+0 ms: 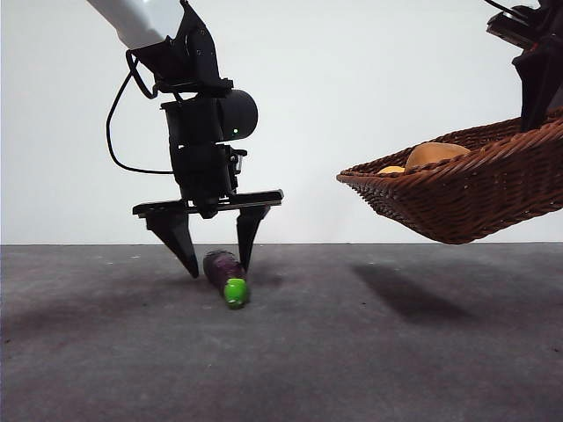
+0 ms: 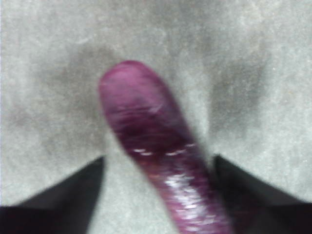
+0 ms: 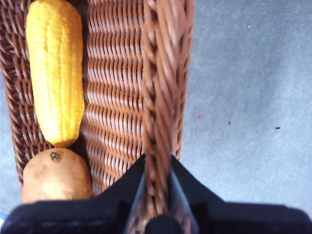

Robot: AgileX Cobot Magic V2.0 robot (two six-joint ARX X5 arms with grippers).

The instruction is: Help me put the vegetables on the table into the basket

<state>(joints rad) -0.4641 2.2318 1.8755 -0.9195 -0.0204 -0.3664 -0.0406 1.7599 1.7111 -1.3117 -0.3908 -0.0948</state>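
Left end effector (image 1: 217,269) spread astride the eggplant (image 1: 225,275) lying on the tabletop (image 1: 369,352), green cap toward camera, right end effector (image 3: 157,168) pinching the raised basket's (image 1: 457,198) rim.

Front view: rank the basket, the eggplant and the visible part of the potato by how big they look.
1. Basket, clearly largest, though held up and cut off by the picture's edge.
2. Eggplant, close to the potato's visible part.
3. Potato, smallest; only its top shows above the rim.
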